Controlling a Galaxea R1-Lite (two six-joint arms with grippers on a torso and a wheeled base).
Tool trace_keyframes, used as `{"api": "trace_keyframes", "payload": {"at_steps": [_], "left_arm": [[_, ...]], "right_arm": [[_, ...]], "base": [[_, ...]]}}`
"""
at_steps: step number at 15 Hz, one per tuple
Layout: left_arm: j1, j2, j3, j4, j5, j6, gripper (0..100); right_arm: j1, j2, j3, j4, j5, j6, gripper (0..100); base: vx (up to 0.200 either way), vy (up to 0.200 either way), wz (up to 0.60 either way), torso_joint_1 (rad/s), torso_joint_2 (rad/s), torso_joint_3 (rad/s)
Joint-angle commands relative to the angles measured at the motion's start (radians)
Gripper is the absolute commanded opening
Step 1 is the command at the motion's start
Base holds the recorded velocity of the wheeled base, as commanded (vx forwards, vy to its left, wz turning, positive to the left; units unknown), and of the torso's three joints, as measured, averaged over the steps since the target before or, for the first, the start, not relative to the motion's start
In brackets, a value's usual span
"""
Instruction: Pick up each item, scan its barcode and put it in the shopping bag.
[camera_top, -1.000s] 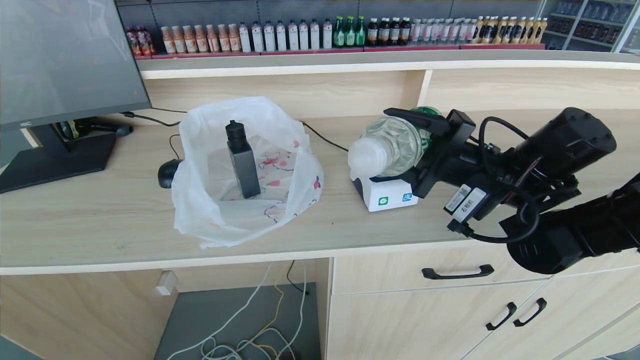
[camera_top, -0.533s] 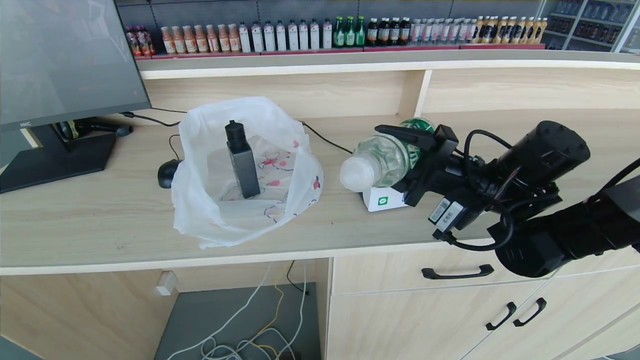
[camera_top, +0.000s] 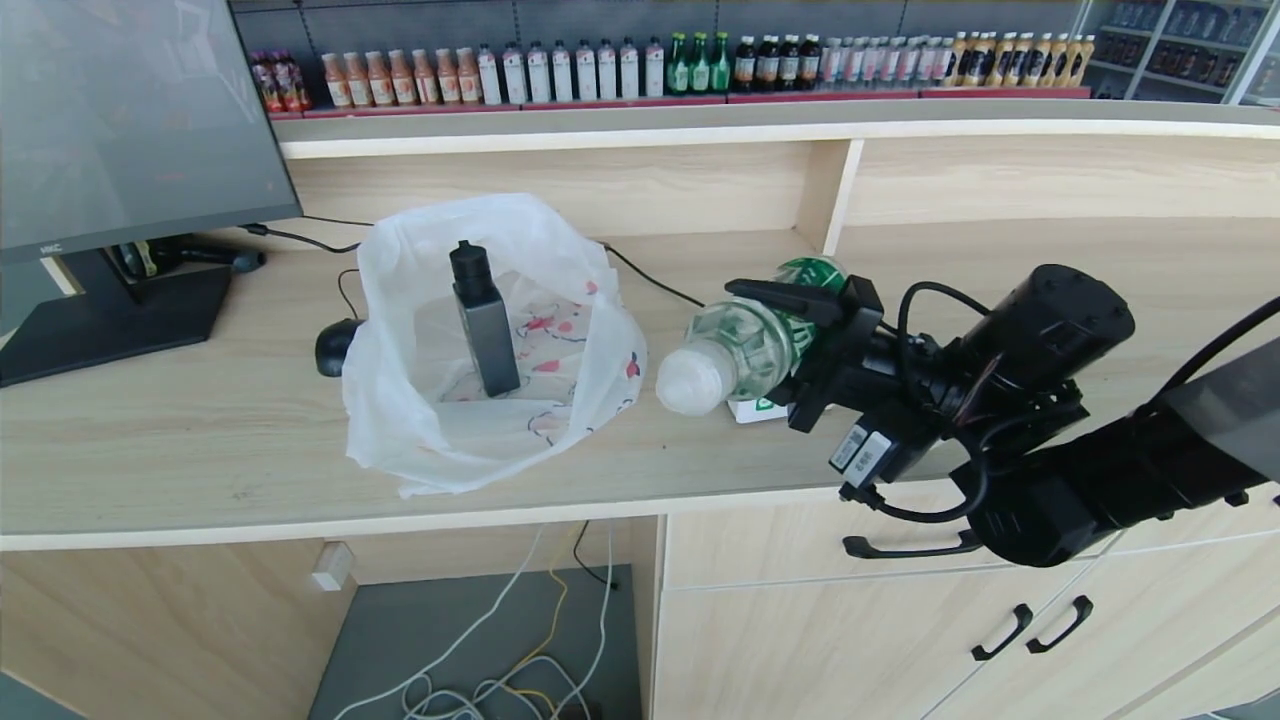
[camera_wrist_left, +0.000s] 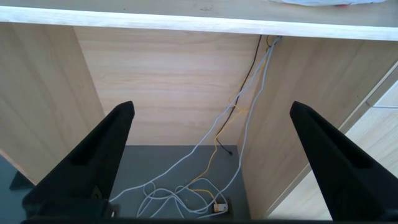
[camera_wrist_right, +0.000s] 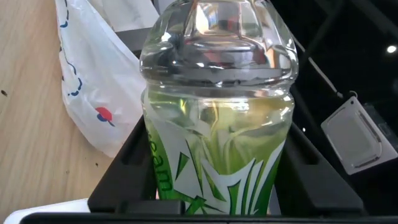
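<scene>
My right gripper (camera_top: 790, 335) is shut on a clear plastic bottle (camera_top: 735, 340) with a green label and a white cap, held lying sideways above the counter, cap toward the shopping bag (camera_top: 480, 340). The bottle (camera_wrist_right: 217, 124) sits close between the black fingers (camera_wrist_right: 124, 180) in the right wrist view. The white plastic bag stands open left of the bottle, with a dark grey bottle (camera_top: 485, 320) upright inside it. A white scanner box (camera_top: 755, 408) peeks out under the held bottle. My left gripper (camera_wrist_left: 208, 162) is open at about counter height, holding nothing.
A monitor (camera_top: 130, 120) stands at the counter's far left, with a black mouse (camera_top: 335, 345) beside the bag and a cable (camera_top: 650, 280) running behind it. Shelves of drinks (camera_top: 660, 65) line the back. Drawers with black handles (camera_top: 915, 548) lie under the counter; loose cables (camera_wrist_left: 205, 186) lie on the floor.
My right arm has carried the bottle leftward and lower, from above the scanner box toward the bag. The bag and the grey bottle in it have stayed put.
</scene>
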Motion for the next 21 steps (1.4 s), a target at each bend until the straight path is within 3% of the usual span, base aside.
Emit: {"api": "trace_keyframes", "payload": {"at_steps": [1,21], "left_arm": [[0.000,0.000,0.000,0.000,0.000,0.000,100],[0.000,0.000,0.000,0.000,0.000,0.000,100]], "right_arm": [[0.002,0.008,-0.002,0.001,0.000,0.000,0],[0.009,0.027,-0.002,-0.001,-0.001,-0.001,0]], "base": [[0.000,0.000,0.00,0.000,0.00,0.000],[0.000,0.000,0.00,0.000,0.00,0.000]]}}
